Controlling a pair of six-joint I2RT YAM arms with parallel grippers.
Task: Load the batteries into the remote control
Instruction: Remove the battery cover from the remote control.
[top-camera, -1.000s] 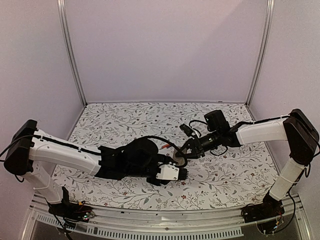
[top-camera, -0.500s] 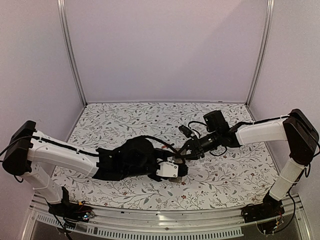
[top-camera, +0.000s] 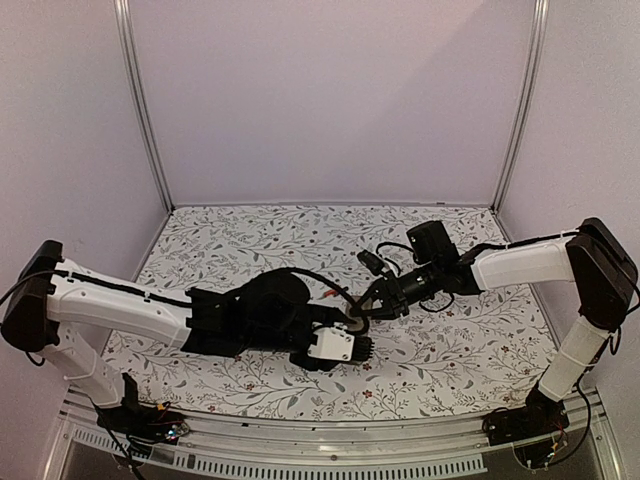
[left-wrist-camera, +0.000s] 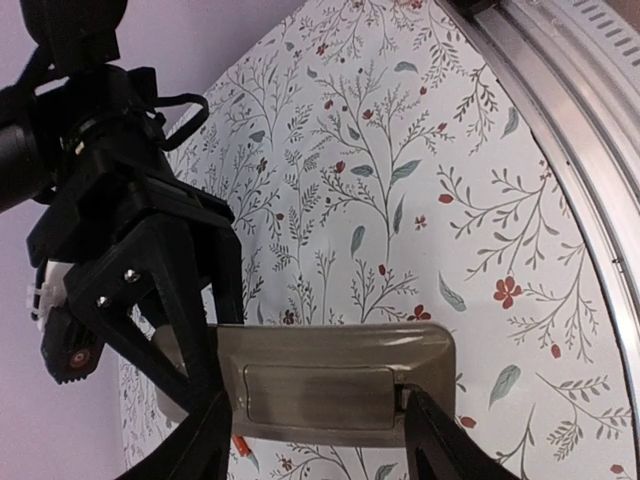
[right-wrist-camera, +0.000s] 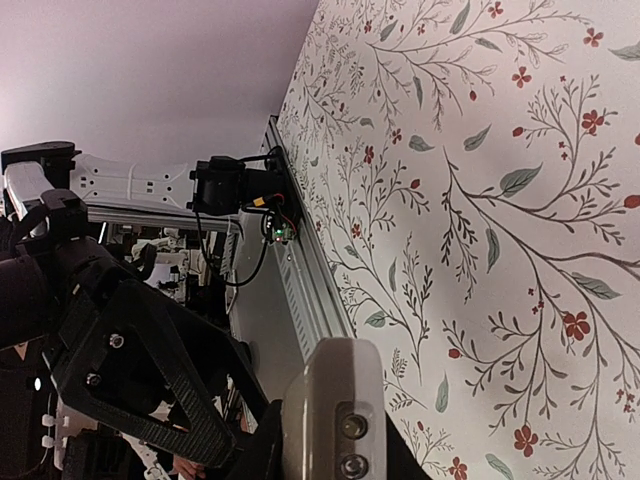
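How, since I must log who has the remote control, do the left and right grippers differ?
Grip: the right gripper is shut on one end of the remote control. The left gripper has its fingers apart, flanking the battery recess, and contact is unclear. Approach: the right gripper reaches in from the right, the left gripper from the left. Both meet at the remote control.

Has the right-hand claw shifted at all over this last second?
No, not noticeably: the right gripper sits over the same spot of the floral table, shut on the remote control.
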